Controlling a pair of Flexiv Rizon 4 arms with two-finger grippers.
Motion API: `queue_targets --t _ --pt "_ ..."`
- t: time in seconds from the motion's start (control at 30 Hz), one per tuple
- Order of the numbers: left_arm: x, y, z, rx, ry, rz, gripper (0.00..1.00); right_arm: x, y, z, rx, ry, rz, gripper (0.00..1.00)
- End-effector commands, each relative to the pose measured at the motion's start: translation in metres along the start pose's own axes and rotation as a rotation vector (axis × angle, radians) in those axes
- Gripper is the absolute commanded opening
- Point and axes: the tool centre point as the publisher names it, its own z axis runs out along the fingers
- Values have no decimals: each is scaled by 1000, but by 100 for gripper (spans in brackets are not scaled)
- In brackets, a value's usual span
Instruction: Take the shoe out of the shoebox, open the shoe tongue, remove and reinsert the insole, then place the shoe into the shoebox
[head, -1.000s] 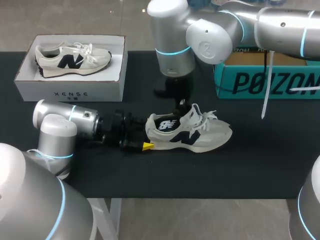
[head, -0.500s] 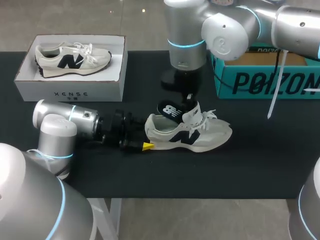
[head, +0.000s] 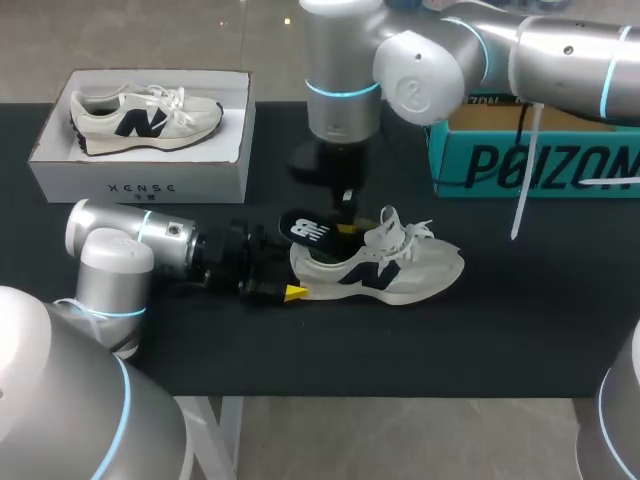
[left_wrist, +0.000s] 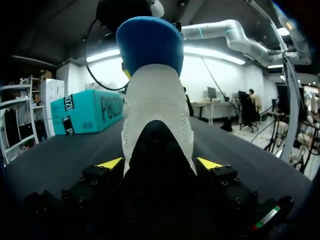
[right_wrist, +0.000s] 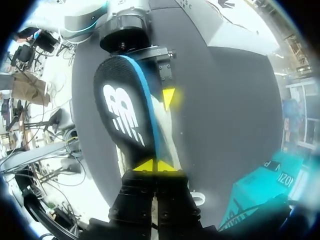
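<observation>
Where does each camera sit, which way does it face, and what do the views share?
Head view: above and behind, looking down on the table; left arm and right arm enter from the sides.
Left wrist view: on the left arm, looking along the left gripper, shut on the heel of the shoe.
Right wrist view: on the right arm, looking down past the right gripper, shut on the insole.
Shared: all three show the shoe and insole.

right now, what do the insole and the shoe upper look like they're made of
Insole: likely foam, matte black fabric top with white print, blue edge. Shoe upper: probably cream perforated suede or mesh, judging by the dotted texture at the heel; dark heel patch looks smoother, material unclear.
</observation>
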Motion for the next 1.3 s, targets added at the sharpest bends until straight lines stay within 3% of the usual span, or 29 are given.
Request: queue_targets --t 0.03,0.27,0.47,0.83,1.3 --pt "1 3 2 -1 -1 0 0 -4 24 -7 4 1 -4 0" --pt "1 3 2 -1 -1 0 0 -11 44 -54 -78 -44 3 0" --pt "1 3 2 -1 -1 0 0 -15 49 -92 -113 -97 7 0" --pt "1 3 2 -1 -1 0 0 -12 35 -93 -128 -96 37 0" --pt "1 3 2 -1 -1 0 0 -8 23 -116 -175 -107 112 0"
